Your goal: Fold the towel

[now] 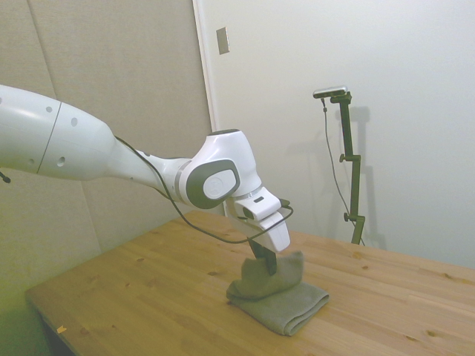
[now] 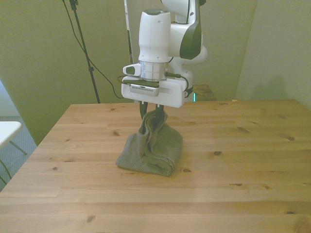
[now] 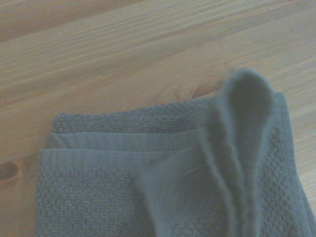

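Observation:
The grey-olive towel [image 2: 150, 150] lies folded in layers on the wooden table [image 2: 243, 160], near its middle. One end of it is lifted off the pile and hangs from my gripper [image 2: 153, 115], which is shut on that raised edge just above the rest of the cloth. From the side, the gripper [image 1: 266, 261] holds the towel [image 1: 286, 300] up in a low hump over the flat lower layers. In the wrist view the towel [image 3: 148, 182] shows stacked textured layers with the pinched fold rising toward the camera.
Bare wooden tabletop [image 1: 148, 289] surrounds the towel on all sides. A light wall and a door frame stand behind the table.

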Robot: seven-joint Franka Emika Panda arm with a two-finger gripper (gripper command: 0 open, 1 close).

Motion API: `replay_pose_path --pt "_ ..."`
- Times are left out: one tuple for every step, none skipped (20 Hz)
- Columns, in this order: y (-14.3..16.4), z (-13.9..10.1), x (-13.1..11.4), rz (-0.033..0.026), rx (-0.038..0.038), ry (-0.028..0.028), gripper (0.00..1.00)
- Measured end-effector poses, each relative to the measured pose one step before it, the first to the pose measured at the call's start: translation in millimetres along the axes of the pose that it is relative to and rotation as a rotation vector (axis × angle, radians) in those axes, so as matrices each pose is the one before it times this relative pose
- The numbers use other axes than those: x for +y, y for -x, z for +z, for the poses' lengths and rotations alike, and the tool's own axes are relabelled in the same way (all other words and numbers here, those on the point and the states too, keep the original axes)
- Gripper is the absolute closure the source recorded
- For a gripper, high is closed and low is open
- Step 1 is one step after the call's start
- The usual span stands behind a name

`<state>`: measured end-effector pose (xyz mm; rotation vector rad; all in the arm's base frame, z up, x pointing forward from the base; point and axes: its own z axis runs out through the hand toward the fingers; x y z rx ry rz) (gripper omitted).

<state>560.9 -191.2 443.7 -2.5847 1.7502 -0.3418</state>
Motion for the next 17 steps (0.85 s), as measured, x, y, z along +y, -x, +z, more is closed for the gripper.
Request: replay_pose_path --pt "-1.19 -0.65 1.00 -0.00056 0.00039 -0.00113 0.00" --pt "-0.46 -2.08 0.34 -0.00048 0.00190 -0.00292 0.00" --pt "-0.17 -3.55 0.15 0.00003 0.00274 -0.00484 0.00" --pt "0.63 -5.31 0.37 -0.00053 0.00073 -0.00371 0.00" --pt "1.76 -6.48 0.19 -0.00248 -0.00076 -0.00273 0.00" --pt "3.01 -7.53 0.95 -0.00573 -0.00125 0.00089 0.00" --pt "5.30 -8.70 1.28 -0.01105 -0.00221 0.00626 0.00" --pt "7.88 -9.06 1.37 -0.01383 -0.00406 0.01264 0.00" --pt "9.32 -9.31 1.77 -0.01419 0.00178 0.01970 0.00" --pt "11.93 -8.98 0.73 -0.01012 0.00080 0.01592 0.00" --pt "15.07 -7.63 -0.33 -0.00928 -0.00566 0.00904 0.00" --pt "15.49 -6.35 -0.41 -0.01441 -0.00815 0.00131 0.00" --pt "20.04 -6.16 -1.19 -0.02125 -0.01780 -0.00622 0.00" --pt "21.16 -4.42 -1.56 -0.02163 -0.02248 -0.01039 0.00" --pt "21.34 -3.91 0.42 -0.02343 -0.01802 -0.00625 0.00" --pt "20.61 -4.50 0.49 -0.02557 -0.01180 -0.00683 0.00" --pt "20.16 -4.93 0.85 -0.02689 -0.00633 -0.00428 0.00"
